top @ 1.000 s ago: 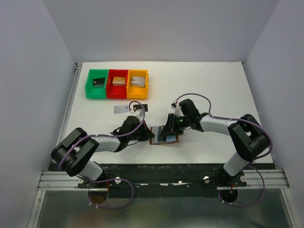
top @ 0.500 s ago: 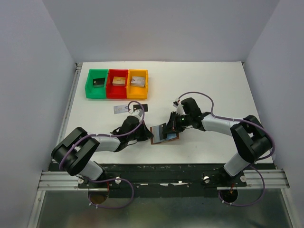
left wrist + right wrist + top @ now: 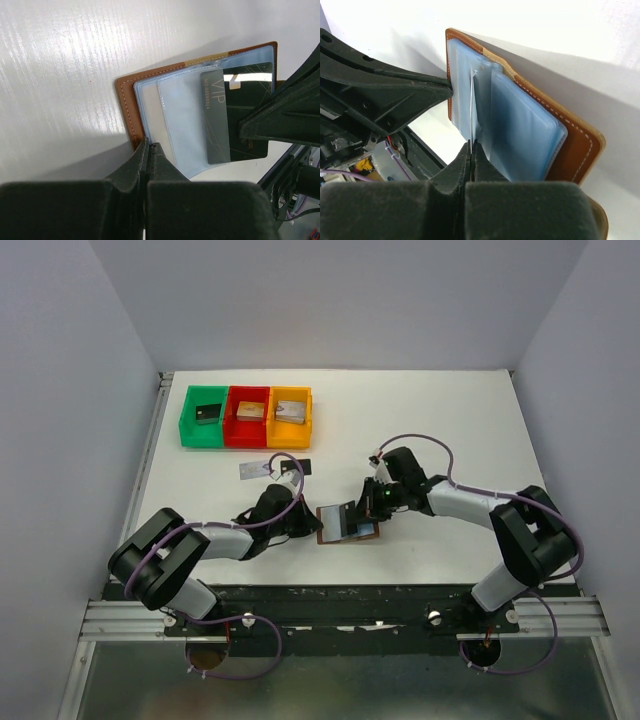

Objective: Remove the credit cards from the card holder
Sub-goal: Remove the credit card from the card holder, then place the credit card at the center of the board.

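- Green tray (image 3: 203,438), red tray (image 3: 246,438) and orange tray (image 3: 289,438) stand in a row at 10 o'clock on the table, each with a small block too small to read
- A silvery card (image 3: 254,470) and a black card (image 3: 304,466) lie loose below the trays, the black one partly behind a cable
- Left gripper (image 3: 312,525), fingers pressed together on the card holder's (image 3: 345,524) brown edge at its 9 o'clock side
- Card holder lies open near the table's 6 o'clock edge; the left wrist view shows a black VIP card (image 3: 220,125) in a clear sleeve, its right part hidden
- Right gripper (image 3: 366,512) is pinched together on a thin pale leaf among the sleeves; card or sleeve, cannot tell
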`<state>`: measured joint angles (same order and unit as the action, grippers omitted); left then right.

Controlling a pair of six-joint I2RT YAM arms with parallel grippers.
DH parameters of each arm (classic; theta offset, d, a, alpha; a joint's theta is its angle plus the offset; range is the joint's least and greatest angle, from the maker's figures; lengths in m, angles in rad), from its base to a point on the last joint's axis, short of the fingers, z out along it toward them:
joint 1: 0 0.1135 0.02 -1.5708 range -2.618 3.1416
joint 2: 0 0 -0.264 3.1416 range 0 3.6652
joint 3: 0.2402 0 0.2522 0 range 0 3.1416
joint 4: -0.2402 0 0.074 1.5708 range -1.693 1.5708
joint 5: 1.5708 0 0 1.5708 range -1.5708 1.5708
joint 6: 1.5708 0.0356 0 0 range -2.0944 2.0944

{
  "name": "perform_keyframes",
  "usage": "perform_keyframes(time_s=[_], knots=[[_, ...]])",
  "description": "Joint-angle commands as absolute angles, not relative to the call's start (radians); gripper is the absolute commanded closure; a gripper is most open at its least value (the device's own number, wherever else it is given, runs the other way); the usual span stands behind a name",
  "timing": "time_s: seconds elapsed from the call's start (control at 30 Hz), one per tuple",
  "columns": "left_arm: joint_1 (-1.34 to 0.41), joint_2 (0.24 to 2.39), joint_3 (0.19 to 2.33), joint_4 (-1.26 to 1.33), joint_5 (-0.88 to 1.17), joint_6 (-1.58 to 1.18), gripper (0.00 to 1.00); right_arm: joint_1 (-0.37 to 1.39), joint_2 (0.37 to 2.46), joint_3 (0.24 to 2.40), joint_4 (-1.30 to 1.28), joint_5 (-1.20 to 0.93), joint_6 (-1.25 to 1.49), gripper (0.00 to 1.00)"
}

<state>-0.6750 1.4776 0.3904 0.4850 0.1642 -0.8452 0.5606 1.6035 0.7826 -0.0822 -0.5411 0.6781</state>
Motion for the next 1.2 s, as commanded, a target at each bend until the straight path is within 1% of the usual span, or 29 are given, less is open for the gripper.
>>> perform_keyframes(time_s=[0.0, 0.4, 0.67, 0.7, 0.77, 0.8, 0.83, 0.9, 1.0, 1.07, 1.13, 1.17], knots=[[-0.676, 1.49, 0.357, 0.403, 0.133, -0.838, 1.0, 0.551, 1.559, 0.801, -0.166, -0.482, 0.634, 1.0], [-0.675, 1.467, 0.379, 0.368, 0.129, -0.822, 1.0, 0.545, 1.485, 0.856, -0.345, -0.351, 0.546, 1.0], [-0.676, 1.385, 0.428, 0.356, 0.138, -0.787, 1.0, 0.545, 1.391, 0.885, -0.422, -0.288, 0.485, 1.0], [-0.676, 1.37, 0.446, 0.347, 0.147, -0.778, 0.95, 0.545, 1.373, 0.89, -0.428, -0.287, 0.477, 1.0], [-0.68, 1.326, 0.485, 0.315, 0.163, -0.772, 0.75, 0.545, 1.341, 0.897, -0.433, -0.291, 0.462, 1.0], [-0.683, 1.304, 0.503, 0.293, 0.164, -0.767, 0.62, 0.545, 1.326, 0.9, -0.433, -0.294, 0.454, 1.0], [-0.686, 1.266, 0.53, 0.27, 0.158, -0.762, 0.52, 0.545, 1.307, 0.902, -0.436, -0.301, 0.446, 1.0], [-0.695, 1.2, 0.563, 0.218, 0.138, -0.752, 0.4, 0.545, 1.273, 0.907, -0.428, -0.334, 0.422, 1.0], [-0.693, 1.093, 0.574, 0.175, 0.114, -0.732, 0.33, 0.545, 1.232, 0.899, -0.378, -0.473, 0.367, 1.0], [-0.69, 1.005, 0.545, 0.186, 0.094, -0.726, 0.28, 0.548, 1.223, 0.897, -0.35, -0.639, 0.341, 1.0], [-0.672, 0.895, 0.488, 0.244, 0.153, -0.703, 0.22, 0.554, 1.213, 0.893, -0.318, -0.785, 0.331, 1.0], [-0.652, 0.858, 0.47, 0.283, 0.231, -0.692, 0.22, 0.561, 1.209, 0.891, -0.307, -0.849, 0.325, 1.0]])
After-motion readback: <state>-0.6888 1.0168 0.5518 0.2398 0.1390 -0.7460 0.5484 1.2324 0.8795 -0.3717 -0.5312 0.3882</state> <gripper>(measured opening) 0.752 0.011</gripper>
